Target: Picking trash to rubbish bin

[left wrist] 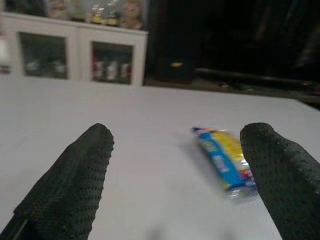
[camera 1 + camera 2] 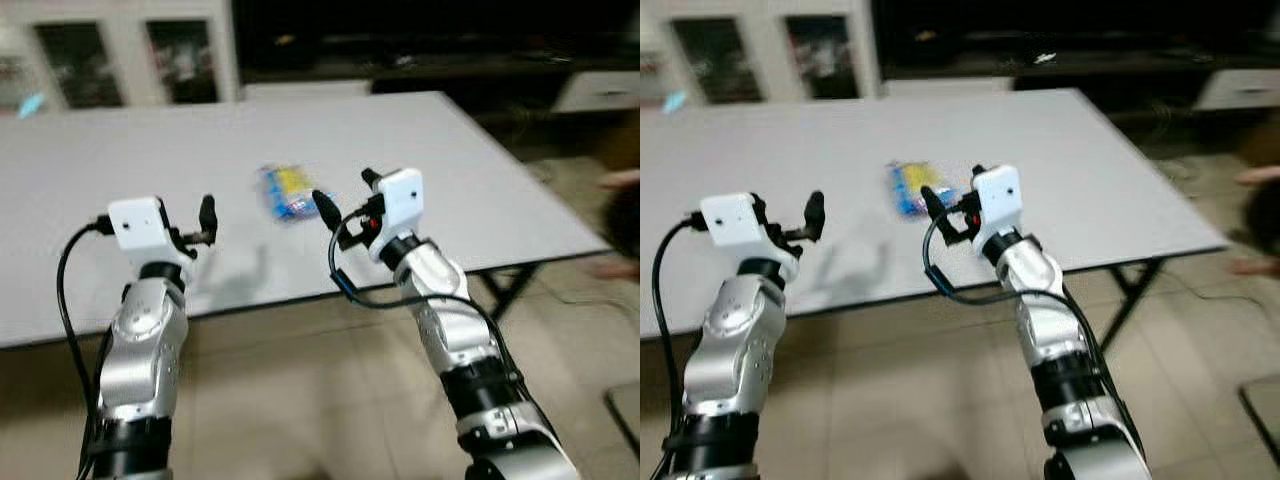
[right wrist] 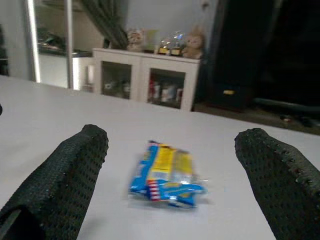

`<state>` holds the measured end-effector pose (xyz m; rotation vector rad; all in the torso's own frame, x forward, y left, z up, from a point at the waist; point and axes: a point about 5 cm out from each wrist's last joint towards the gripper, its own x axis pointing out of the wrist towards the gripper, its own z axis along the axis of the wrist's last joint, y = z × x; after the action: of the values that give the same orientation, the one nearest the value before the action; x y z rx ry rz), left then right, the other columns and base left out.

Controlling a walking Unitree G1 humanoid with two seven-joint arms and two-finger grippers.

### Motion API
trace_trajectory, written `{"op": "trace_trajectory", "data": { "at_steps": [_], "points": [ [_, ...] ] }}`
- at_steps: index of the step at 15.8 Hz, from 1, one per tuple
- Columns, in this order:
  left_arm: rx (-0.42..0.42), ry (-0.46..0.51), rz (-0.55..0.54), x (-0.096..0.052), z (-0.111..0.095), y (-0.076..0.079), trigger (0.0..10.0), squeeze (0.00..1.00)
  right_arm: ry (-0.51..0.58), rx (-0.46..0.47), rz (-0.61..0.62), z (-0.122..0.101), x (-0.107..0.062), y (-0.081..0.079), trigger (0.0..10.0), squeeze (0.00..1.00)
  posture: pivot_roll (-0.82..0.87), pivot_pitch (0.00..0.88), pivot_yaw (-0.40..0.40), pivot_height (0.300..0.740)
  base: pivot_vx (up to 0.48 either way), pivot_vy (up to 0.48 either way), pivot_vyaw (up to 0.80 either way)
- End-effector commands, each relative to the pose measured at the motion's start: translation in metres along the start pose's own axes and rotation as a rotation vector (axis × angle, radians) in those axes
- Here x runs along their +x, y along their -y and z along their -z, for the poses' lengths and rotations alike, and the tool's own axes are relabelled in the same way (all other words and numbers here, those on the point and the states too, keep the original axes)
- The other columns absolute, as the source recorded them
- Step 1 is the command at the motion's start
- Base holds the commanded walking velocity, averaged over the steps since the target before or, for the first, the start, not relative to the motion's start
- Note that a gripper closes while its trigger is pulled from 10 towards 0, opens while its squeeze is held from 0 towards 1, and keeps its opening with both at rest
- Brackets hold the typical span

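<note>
Blue-and-yellow snack wrapper (image 3: 167, 175) lies on the white table (image 2: 480, 180); right gripper (image 3: 170, 175), spread wide, hovers just short of it, left gripper (image 1: 175, 175) wide too, beside it.

A broad white rectangular bench (image 2: 120, 160) on dark folding legs (image 2: 505, 290) stands on a beige tiled floor (image 2: 300, 400). Behind it, a white glass-door cabinet (image 3: 150, 82) holds small items, with plush toys and trophies (image 3: 172, 44) along its top. A dark low shelf unit (image 2: 450, 50) sits beside it.
</note>
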<state>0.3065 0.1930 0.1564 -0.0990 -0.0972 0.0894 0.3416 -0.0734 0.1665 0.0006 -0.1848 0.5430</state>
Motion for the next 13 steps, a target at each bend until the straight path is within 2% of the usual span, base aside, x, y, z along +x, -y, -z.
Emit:
{"op": "trace_trajectory", "data": {
  "at_steps": [1, 13],
  "points": [
    [-0.001, -0.014, 0.015, 0.0003, 0.0035, 0.0030, 10.0, 0.00, 0.019, -0.016, -0.013, -0.0044, 0.0009, -0.0008, 10.0, 0.00, -0.02, 0.002, -0.005, 0.740, 0.461, 0.000, 0.00],
    [-0.017, -0.040, 0.015, -0.0063, 0.0080, 0.0042, 10.0, 0.00, 0.032, -0.017, -0.019, -0.0073, -0.0013, -0.0088, 10.0, 0.00, -0.02, 0.049, 0.003, 0.740, 0.439, 0.000, 0.00]
  ]
}}
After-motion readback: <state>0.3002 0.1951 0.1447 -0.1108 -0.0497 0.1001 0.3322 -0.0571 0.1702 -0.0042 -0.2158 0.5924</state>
